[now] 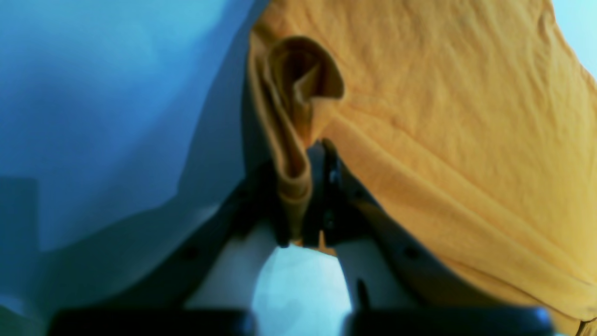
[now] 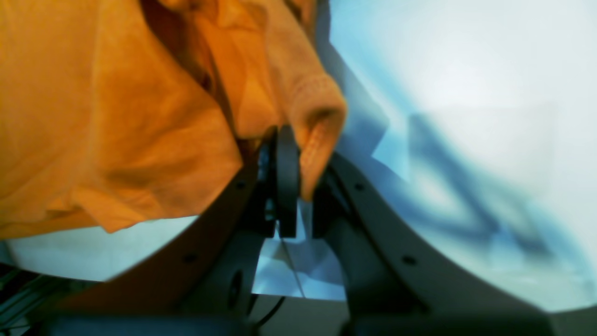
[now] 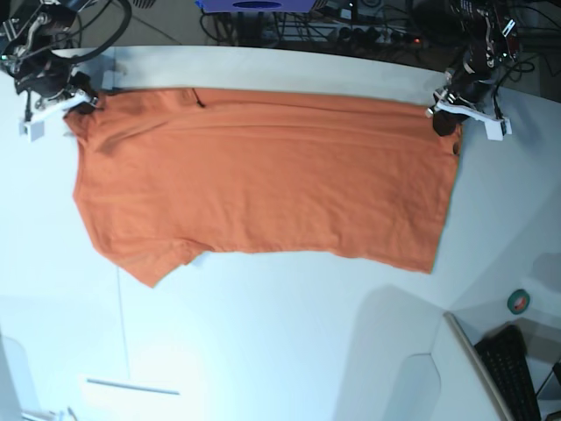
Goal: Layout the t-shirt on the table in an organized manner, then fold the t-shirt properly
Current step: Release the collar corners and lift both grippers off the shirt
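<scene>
Two arms reach to the far edge of the table (image 3: pixel 289 351), one at each end of the t-shirt (image 3: pixel 263 184), and both are bent down so their wrists hang low over the cloth. The right claw (image 3: pixel 81 103) sits near the far left corner of the table in the base view, its black fingers angled toward the shirt's upper corner. In the right wrist view the right claw (image 2: pixel 298 186) is pressed together on a thick rolled fold of orange hem, which sticks up between the dark pads.

The left claw (image 3: pixel 445 118) sits toward the far right corner of the table, tilted the other way. In its wrist view the left claw (image 1: pixel 305 205) has a doubled strip of cloth hanging between the fingers; the jaws stand narrowly parted around it, and whether they grip it firmly I cannot tell.

Between the two claws the t-shirt lies stretched wide along the far side of the table, mostly flat with faint long creases. One sleeve points toward the near left, its tip close to a thin dark seam (image 3: pixel 120 316) in the table top.
</scene>
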### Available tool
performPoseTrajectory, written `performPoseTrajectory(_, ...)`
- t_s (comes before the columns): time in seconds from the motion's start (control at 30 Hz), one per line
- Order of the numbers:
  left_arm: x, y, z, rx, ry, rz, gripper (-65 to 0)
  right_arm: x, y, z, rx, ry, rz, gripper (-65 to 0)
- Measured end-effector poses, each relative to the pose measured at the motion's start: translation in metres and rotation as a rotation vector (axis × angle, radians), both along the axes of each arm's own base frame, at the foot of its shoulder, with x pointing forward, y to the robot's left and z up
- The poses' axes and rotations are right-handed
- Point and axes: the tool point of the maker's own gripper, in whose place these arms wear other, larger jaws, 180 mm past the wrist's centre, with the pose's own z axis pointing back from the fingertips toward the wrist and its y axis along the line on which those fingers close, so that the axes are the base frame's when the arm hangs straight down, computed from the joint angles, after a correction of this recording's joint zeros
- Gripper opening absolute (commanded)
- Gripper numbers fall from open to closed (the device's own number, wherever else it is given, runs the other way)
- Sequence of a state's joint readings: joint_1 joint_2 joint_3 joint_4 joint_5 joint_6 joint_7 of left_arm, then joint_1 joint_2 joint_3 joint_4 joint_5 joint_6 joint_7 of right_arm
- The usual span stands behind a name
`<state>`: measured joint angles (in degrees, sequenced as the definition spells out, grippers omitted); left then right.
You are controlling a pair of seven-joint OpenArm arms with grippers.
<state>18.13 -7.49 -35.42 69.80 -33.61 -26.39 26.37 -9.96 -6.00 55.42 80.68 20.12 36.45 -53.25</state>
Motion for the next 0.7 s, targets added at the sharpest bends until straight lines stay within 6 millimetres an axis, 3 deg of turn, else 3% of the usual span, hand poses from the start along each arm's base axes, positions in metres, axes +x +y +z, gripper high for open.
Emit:
performPoseTrajectory(0.1,0.002,0.002,0.003,0.002,-0.016,0.007,-30.9,0.003,-0.012,0.017,-0.069,-0.037,0.001,-42.3)
performPoseTrajectory(0.13,0.004,0.003,0.005,0.005,-0.024,0.009,-27.2,0.003,-0.016,0.022,-0.090,-0.043,0.000,-38.4)
performPoseTrajectory(0.23,0.003,0.007,0.007,0.011,-0.030,0.018,-25.2,0.000,-0.020,0.030,-0.120,-0.050,0.001,-38.7)
performPoseTrajectory(0.4,-0.012,0.042,0.013,0.053,-0.018,0.125,-25.3,-0.006,-0.023,0.028,-0.120,-0.024,-0.041,-38.6)
performPoseTrajectory(0.5,-0.014,0.057,0.036,0.102,-0.065,0.149,-25.5,-0.013,-0.024,0.035,-0.150,-0.018,-0.030,-38.6)
performPoseTrajectory(0.6,-0.018,0.080,0.064,0.175,-0.117,0.181,-29.5,-0.011,-0.030,0.051,-0.212,-0.036,0.000,-38.7)
performPoseTrajectory(0.67,-0.023,0.089,0.071,0.199,-0.120,0.201,-42.3,-0.002,-0.017,0.055,-0.213,-0.056,0.062,-38.7)
performPoseTrajectory(0.7,-0.025,0.088,0.070,0.197,-0.105,0.193,-52.0,0.004,-0.007,0.057,-0.209,-0.071,0.091,-38.7)
